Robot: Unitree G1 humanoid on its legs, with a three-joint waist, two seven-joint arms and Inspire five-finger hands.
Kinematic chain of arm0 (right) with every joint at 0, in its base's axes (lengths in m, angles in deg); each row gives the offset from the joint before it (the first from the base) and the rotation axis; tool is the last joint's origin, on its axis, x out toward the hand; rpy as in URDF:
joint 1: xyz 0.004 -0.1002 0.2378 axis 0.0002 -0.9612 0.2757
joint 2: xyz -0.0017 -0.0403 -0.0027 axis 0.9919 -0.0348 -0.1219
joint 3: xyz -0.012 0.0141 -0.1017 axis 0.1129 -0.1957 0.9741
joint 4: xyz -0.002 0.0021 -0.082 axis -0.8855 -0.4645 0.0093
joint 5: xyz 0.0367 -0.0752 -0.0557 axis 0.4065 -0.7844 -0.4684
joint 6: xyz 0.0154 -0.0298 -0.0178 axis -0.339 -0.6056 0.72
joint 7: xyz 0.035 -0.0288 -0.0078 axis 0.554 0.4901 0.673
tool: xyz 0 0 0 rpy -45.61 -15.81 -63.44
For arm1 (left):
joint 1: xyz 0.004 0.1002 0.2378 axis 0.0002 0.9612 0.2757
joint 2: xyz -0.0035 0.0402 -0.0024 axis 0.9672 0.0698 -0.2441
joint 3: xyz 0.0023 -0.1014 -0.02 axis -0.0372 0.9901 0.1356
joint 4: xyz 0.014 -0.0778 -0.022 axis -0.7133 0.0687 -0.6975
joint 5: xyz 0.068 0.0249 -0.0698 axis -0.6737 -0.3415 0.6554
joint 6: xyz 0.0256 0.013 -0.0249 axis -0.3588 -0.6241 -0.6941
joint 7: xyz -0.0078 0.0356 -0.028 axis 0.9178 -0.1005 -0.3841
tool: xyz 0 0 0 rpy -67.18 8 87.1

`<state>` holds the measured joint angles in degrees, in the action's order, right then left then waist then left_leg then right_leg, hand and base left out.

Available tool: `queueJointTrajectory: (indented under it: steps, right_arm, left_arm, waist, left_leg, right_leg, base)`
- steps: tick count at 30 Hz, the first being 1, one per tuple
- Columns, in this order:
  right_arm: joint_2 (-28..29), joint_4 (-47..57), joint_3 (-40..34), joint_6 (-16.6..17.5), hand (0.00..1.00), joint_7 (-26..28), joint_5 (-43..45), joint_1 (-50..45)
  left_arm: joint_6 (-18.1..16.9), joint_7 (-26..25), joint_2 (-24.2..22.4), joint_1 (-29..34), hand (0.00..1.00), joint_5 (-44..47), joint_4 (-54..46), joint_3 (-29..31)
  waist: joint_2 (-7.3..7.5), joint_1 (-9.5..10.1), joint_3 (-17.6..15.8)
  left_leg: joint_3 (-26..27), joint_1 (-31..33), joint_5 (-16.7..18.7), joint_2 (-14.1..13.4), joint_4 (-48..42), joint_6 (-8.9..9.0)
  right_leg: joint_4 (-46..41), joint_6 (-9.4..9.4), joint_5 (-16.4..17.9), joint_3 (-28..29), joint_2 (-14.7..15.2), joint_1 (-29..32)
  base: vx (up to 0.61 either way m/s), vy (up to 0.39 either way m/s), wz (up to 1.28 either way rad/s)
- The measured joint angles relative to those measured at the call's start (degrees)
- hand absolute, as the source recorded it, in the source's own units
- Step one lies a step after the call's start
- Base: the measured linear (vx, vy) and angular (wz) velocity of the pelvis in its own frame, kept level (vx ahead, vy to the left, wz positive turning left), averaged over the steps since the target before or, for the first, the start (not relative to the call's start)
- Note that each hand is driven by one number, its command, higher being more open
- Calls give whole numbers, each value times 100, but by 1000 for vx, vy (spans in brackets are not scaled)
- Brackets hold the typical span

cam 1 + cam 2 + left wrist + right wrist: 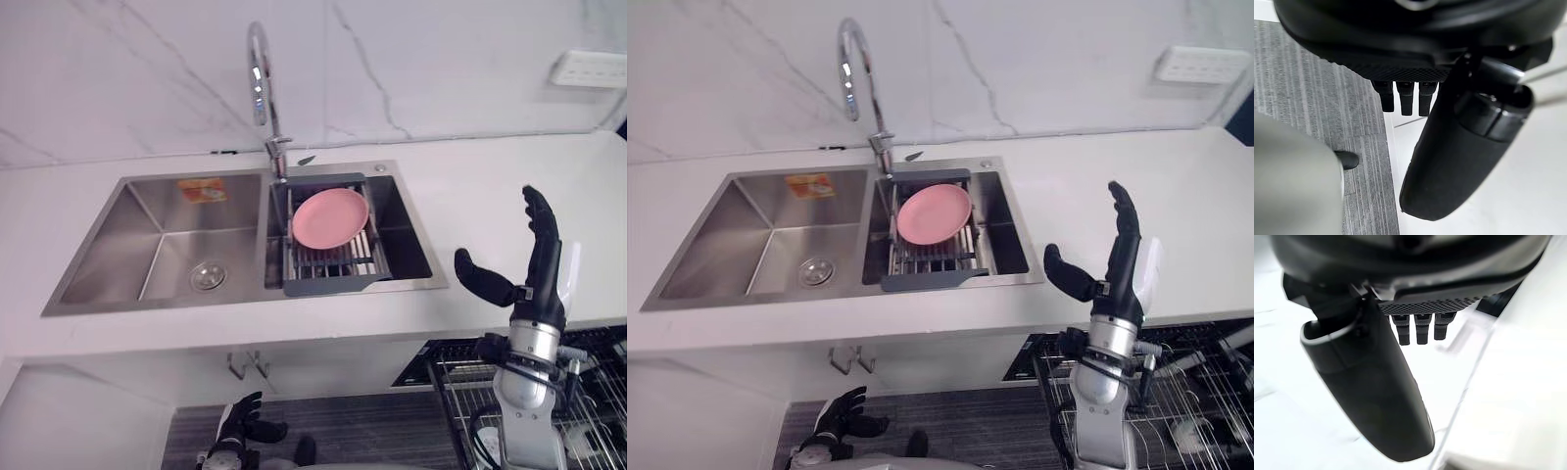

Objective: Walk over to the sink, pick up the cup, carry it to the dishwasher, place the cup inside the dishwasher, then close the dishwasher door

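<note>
A steel double sink (157, 245) is set in the white counter. In its right basin a pink plate (330, 216) leans on a grey drying rack (328, 269). I see no cup in either basin. My right hand (534, 264) is raised over the counter's front edge to the right of the sink, open with straight fingers and the thumb spread, holding nothing. My left hand (240, 428) hangs low over the floor below the counter, open and empty; its fingers (1406, 97) are straight. The dishwasher's wire rack (465, 377) is pulled out below my right hand.
A tall chrome tap (263, 88) rises between the basins. A white socket (593, 69) sits on the marble wall at the far right. Grey striped floor (372, 431) lies under the counter, beside the open dishwasher.
</note>
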<state>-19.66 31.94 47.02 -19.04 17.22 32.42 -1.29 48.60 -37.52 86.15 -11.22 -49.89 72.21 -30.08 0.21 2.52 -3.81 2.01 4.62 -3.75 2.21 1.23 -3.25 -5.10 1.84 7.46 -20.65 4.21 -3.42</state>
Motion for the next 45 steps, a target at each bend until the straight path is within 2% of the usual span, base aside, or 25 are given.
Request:
queueJointTrajectory:
  steps: [3,5,7,8,9,11,12,13,14,15,16,18,19,21,24,32,45]
  right_arm:
    - [-104,0,146,18,90,50,-2,169]
    - [-194,-10,239,29,90,110,-1,184]
    - [-358,-202,333,38,90,169,6,342]
    - [-469,-485,437,35,90,206,4,617]
    - [-527,-585,485,33,90,234,2,722]
    - [-677,-788,612,-3,90,344,0,901]
    - [-752,-794,642,-5,90,419,-3,901]
    - [-802,-796,654,0,90,444,-4,902]
    - [-951,-796,661,26,90,477,-2,902]
    - [-1053,-794,678,25,90,480,-34,907]
    - [-1215,-773,710,46,90,504,-57,935]
    - [-1265,-751,767,86,90,640,-56,1029]
    - [-1279,-754,840,125,90,677,-56,1035]
    - [-1285,-770,966,163,90,791,-56,1006]
    - [-1414,-859,990,187,90,943,-54,915]
    - [-1553,-1117,1211,226,90,1200,-48,769]
    - [-1829,-1512,1753,341,90,1391,-181,586]
  left_arm:
    - [-22,-4,44,-7,90,-8,-15,-2]
    - [-34,-2,101,-11,90,-14,-20,-3]
    - [-50,1,173,-31,90,-9,-49,-8]
    - [-52,2,225,-48,90,2,-85,-13]
    - [-59,-1,234,-62,90,14,-85,-16]
    - [-67,-1,254,-69,90,27,-76,-25]
    - [-65,-2,275,-79,90,85,-78,-21]
    - [-56,-4,274,-82,90,86,-52,-26]
    - [-57,-2,279,-80,90,101,-14,-17]
    - [-62,-7,288,-80,90,121,-14,-13]
    - [-83,3,303,-79,90,122,-19,-14]
    - [-89,22,351,-67,90,122,-21,-10]
    - [-88,20,330,-59,90,120,-4,8]
    - [-111,20,270,-11,90,119,-34,89]
    - [-77,2,248,10,90,120,-7,226]
    - [21,29,266,16,90,100,1,277]
    - [-63,115,293,16,90,27,5,130]
  waist:
    - [71,6,-90]
    - [175,-18,-162]
    - [321,-27,-256]
    - [388,-31,-313]
    - [413,-28,-350]
    - [396,-60,-414]
    - [385,-113,-446]
    - [360,-166,-457]
    - [322,-222,-478]
    - [324,-210,-471]
    - [397,-180,-422]
    - [556,-175,-332]
    - [498,-153,-296]
    - [336,-124,-257]
    - [326,-159,-255]
    - [318,-181,-258]
    - [291,-180,-244]
  left_leg:
    - [16,-135,-1,46,129,-5]
    - [42,-255,-6,113,272,-22]
    - [215,-368,28,232,286,-76]
    - [310,-448,97,361,262,-154]
    - [301,-519,124,410,289,-190]
    - [132,-676,169,440,228,-270]
    - [-128,-761,214,407,125,-332]
    - [-256,-768,247,363,25,-343]
    - [-408,-764,287,282,-186,-247]
    - [-471,-757,320,276,-251,-205]
    - [-559,-735,374,321,-323,-153]
    - [-666,-725,430,490,-366,-96]
    - [-712,-734,511,484,-417,-34]
    - [-711,-703,653,310,-506,36]
    - [-718,-747,758,149,-530,130]
    - [-782,-928,769,103,-528,148]
    - [-844,-902,595,93,-283,94]
  right_leg:
    - [-126,33,81,46,64,1]
    - [-371,124,280,50,178,62]
    - [-903,241,607,122,415,252]
    - [-1412,305,802,231,644,363]
    - [-1628,319,842,325,697,392]
    - [-2697,234,742,938,710,798]
    - [-3251,72,706,1422,560,1046]
    - [-3279,43,815,1658,419,1069]
    - [-3146,30,961,1974,221,1093]
    - [-2991,20,973,2056,159,1127]
    - [-2490,89,874,2105,191,1158]
    - [-1673,63,136,2147,301,1169]
    - [-1464,229,161,2193,315,1053]
    - [-1070,197,0,2139,149,838]
    - [-794,163,-81,2112,-9,644]
    - [-396,143,-254,2050,-56,246]
    - [-203,136,-385,1994,-67,257]
  base:
    - [8,42,-4]
    - [33,38,0]
    - [82,72,-9]
    - [114,90,-16]
    - [123,87,-20]
    - [133,59,16]
    - [184,18,57]
    - [232,-16,84]
    - [161,-21,73]
    - [173,-17,75]
    - [205,-54,57]
    - [220,-103,46]
    - [174,-110,19]
    - [141,-86,-1]
    - [124,-94,-5]
    - [24,-14,4]
    - [-23,-5,2]
